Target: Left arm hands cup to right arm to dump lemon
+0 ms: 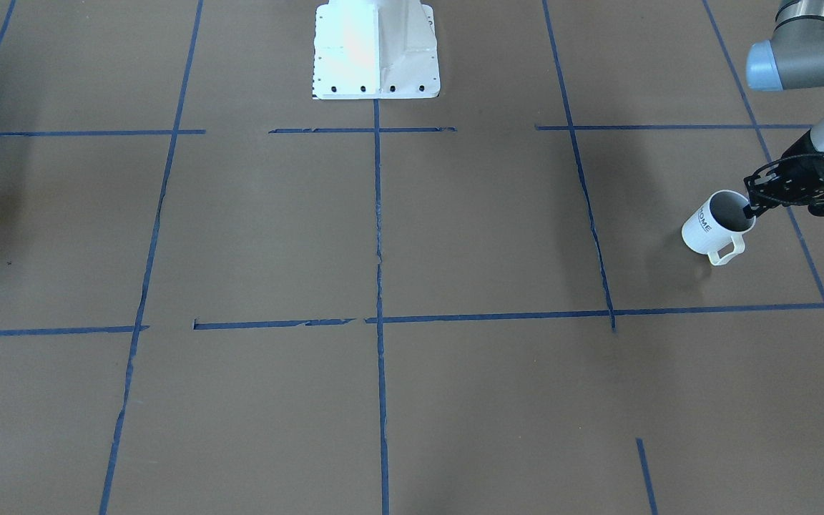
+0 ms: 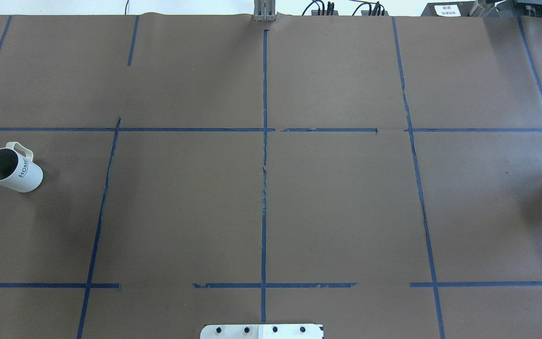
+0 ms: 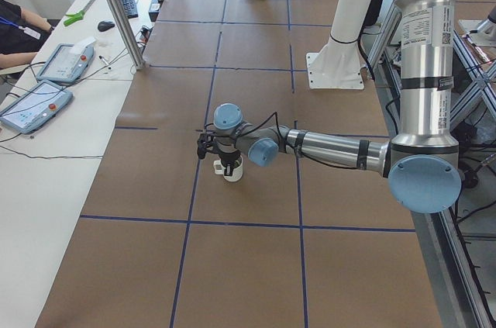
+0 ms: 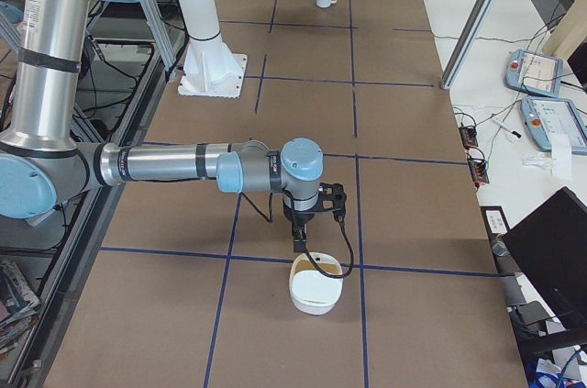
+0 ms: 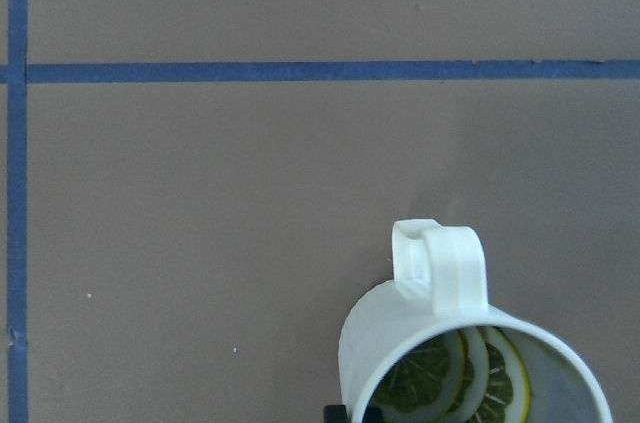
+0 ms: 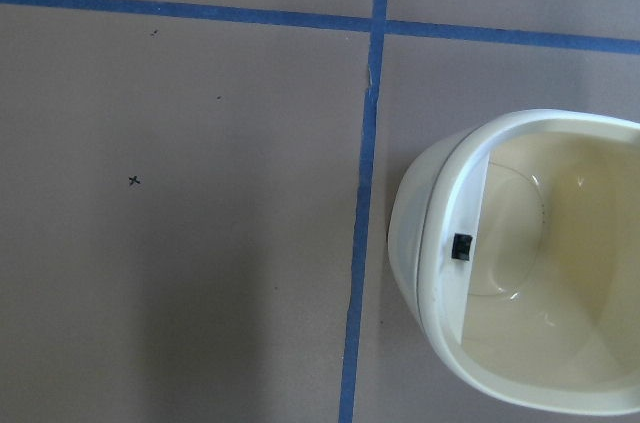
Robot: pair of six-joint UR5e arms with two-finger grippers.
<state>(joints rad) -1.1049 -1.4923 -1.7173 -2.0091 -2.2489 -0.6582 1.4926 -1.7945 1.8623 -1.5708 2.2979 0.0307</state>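
The cup [image 1: 709, 229], a white mug with "HOME" on its side, stands upright near the table's left end, its handle turned away from the robot. It also shows in the overhead view [image 2: 17, 173] and in the left wrist view [image 5: 400, 343]. The lemon [image 5: 462, 375] lies inside it as yellow-green slices. My left gripper [image 1: 749, 210] is shut on the cup's rim, one finger inside and one outside. My right gripper [image 4: 301, 243] hangs over a cream bowl [image 4: 316, 292] at the far right end. I cannot tell whether it is open or shut.
The cream bowl [image 6: 530, 273] lies right of a blue tape cross in the right wrist view. Blue tape lines mark a grid on the brown table. The robot's white base [image 1: 376, 50] stands at the middle of the near edge. Operators' tablets [image 3: 35, 103] lie on a side desk.
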